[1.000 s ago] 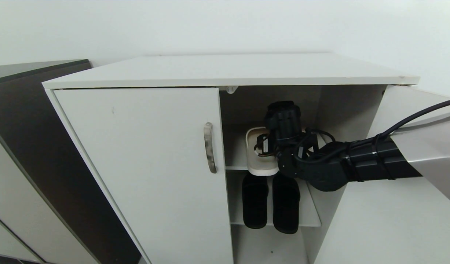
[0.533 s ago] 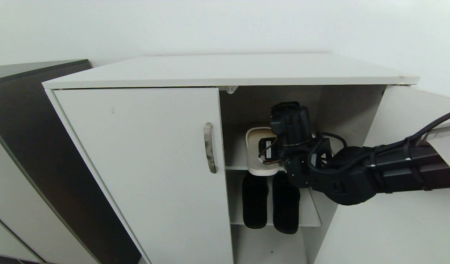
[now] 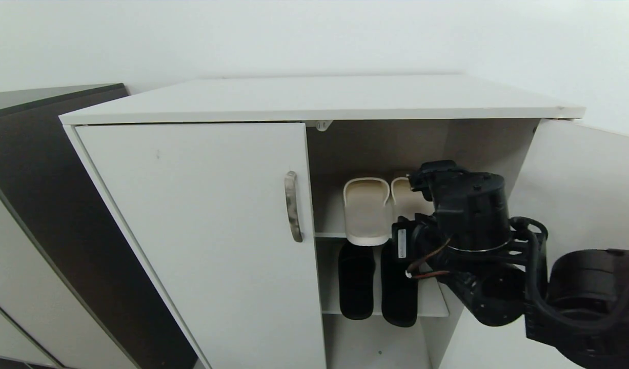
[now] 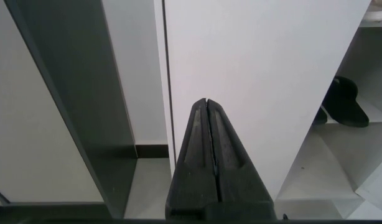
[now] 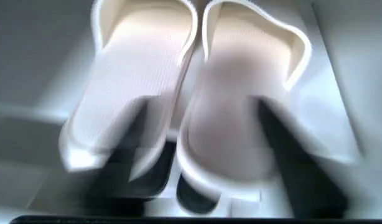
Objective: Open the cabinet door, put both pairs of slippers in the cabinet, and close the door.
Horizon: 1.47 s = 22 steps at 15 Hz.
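- The cabinet [image 3: 319, 97] is standing across the middle of the head view, in front of a pale wall [image 3: 293, 36].
- Its left door [image 3: 201, 230] is sitting shut, with a metal handle [image 3: 292, 206] running upright near its right edge.
- Its right door [image 3: 575, 169] is standing swung open at the right edge of the frame, exposing the right compartment.
- The white slippers [image 3: 366, 210] are lying side by side on the upper shelf [image 3: 328, 220], just right of centre, with their near ends hanging over the shelf's front edge.
- The right slipper of that pair is partly hidden behind the right arm [image 3: 473, 230].
- The black slippers [image 3: 378, 287] are lying side by side on the lower shelf [image 3: 432, 302], directly beneath the white pair, and they too are overhanging the front edge.
- The right arm is filling the lower right of the head view, with its wrist sitting in front of the open compartment.
- In the right wrist view the right gripper [image 5: 202, 109] is facing the white slippers [image 5: 191, 106] from close by.
- Its two blurred dark fingers [image 5: 132, 149] are closing and holding nothing.
- In the left wrist view the left gripper [image 4: 206, 109] is pointing at the face of the shut left door [image 4: 259, 74], with its jaws pressed together and empty.
- One black slipper [image 4: 346, 102] is showing past that door's edge.
- The dark side of a second cabinet is showing along the left side of the head view, beside the cabinet.
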Motion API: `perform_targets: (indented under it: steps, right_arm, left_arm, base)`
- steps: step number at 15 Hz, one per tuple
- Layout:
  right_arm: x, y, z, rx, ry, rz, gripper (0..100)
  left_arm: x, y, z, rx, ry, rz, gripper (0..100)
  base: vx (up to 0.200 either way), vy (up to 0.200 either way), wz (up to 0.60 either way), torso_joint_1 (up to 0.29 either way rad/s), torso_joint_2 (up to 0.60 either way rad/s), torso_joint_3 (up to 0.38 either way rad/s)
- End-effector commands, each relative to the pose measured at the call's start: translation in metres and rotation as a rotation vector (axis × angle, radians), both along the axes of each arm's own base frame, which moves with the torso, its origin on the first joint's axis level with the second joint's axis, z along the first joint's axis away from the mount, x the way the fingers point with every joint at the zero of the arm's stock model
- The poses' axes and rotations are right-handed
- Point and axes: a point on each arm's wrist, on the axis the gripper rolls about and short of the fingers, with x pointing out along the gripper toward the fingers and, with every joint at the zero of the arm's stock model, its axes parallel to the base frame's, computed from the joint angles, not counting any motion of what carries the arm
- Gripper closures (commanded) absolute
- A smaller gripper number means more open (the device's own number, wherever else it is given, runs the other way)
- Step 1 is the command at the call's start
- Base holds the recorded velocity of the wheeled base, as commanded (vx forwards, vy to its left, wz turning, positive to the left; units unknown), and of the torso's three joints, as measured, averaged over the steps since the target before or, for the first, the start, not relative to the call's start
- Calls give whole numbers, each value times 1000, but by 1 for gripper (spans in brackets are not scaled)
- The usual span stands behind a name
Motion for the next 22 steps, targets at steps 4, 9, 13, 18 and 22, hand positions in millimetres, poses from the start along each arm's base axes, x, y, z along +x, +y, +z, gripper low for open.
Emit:
perform_targets:
  steps: [4,9,13,18,22]
  right_arm:
    - [-14,-7,-2,0,16,51,100]
    - [-12,-5,-7,-7,22,49,100]
    - [-13,-5,-8,-7,22,52,100]
    - [-13,-5,-13,-19,35,53,100]
    - [-14,-6,-17,-14,42,81,100]
  left_arm:
    - [0,0,0,0,1,0,100]
    - [0,0,0,-2,1,0,100]
    - [0,0,0,-3,1,0,100]
    - [0,0,0,-3,1,0,100]
    - [0,0,0,-3,3,0,100]
  base:
    - [-50,0,0,1,2,1]
    - [-200,0,0,3,2,-2]
    - [-200,0,0,1,4,2]
    - [-200,0,0,0,0,0]
    - [-200,0,0,0,-1,1]
